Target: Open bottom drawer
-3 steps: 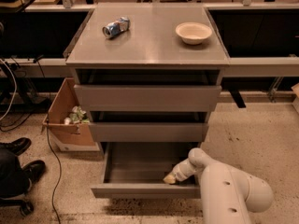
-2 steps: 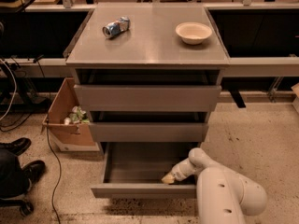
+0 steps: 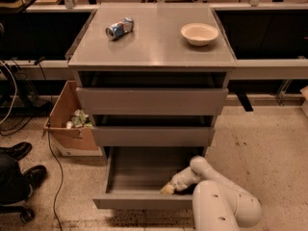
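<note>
Bottom drawer point(image 3: 139, 201): pulled well out below the front edge of the counter point(image 3: 154, 52), plain grey interior open to view, front panel nearest the camera.
Change in drawer: appears slightly farther out than a second ago, front panel a little lower in the camera view.
Gripper point(image 3: 168, 188): inside the bottom drawer, at its right half, just behind the front panel, below the front edge of the counter, a little right of its middle.
Gripper state: cannot tell from this view; only a pale yellowish tip visible against the drawer floor.
Change in gripper: shifted a little left and toward the drawer front compared with a second ago.
Arm point(image 3: 222, 210): white, bent over the drawer's right front corner; bulky elbow now a little farther left than before.
Middle drawer point(image 3: 153, 135): slightly out, dark gap above it, same as before.
Top drawer point(image 3: 151, 101): slightly out, same as before.
Can point(image 3: 119, 28): lying on its side near the back left corner of the counter, unmoved.
Bowl point(image 3: 199, 33): upright near the right edge of the counter, unmoved.
Cardboard box point(image 3: 67, 124): on the floor off the left edge, unmoved.
</note>
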`<state>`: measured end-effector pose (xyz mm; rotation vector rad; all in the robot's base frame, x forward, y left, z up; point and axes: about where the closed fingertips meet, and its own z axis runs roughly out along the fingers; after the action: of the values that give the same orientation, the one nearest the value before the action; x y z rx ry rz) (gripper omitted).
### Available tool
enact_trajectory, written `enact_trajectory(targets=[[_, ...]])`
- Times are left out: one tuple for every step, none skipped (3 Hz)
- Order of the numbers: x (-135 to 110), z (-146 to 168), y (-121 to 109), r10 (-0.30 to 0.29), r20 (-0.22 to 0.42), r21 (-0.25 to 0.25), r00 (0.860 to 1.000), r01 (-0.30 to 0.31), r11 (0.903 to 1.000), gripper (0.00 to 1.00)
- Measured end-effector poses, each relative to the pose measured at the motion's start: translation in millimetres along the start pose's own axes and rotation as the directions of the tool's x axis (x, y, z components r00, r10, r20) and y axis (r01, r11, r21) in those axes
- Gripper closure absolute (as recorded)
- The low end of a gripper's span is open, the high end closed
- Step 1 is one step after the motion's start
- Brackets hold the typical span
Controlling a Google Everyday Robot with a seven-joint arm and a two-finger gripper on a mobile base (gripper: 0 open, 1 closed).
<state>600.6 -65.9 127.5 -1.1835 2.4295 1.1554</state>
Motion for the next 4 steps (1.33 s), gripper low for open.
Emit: enact_trajectory(targets=[[-0.9,0.3,-0.8,0.000,0.000,-0.002,1.000,0.000,1.0000,1.00],[10.2,14.1,17.5,-0.014,-0.010,-0.077,1.000,0.013,0.9969,1.00],[9.6,14.0,16.8,-0.014,-0.010,-0.077,1.000,0.013,0.9969,1.00],[15.5,17.1,32.5,-0.035,-0.009,-0.132,0.999,0.033,0.9907,1.00]])
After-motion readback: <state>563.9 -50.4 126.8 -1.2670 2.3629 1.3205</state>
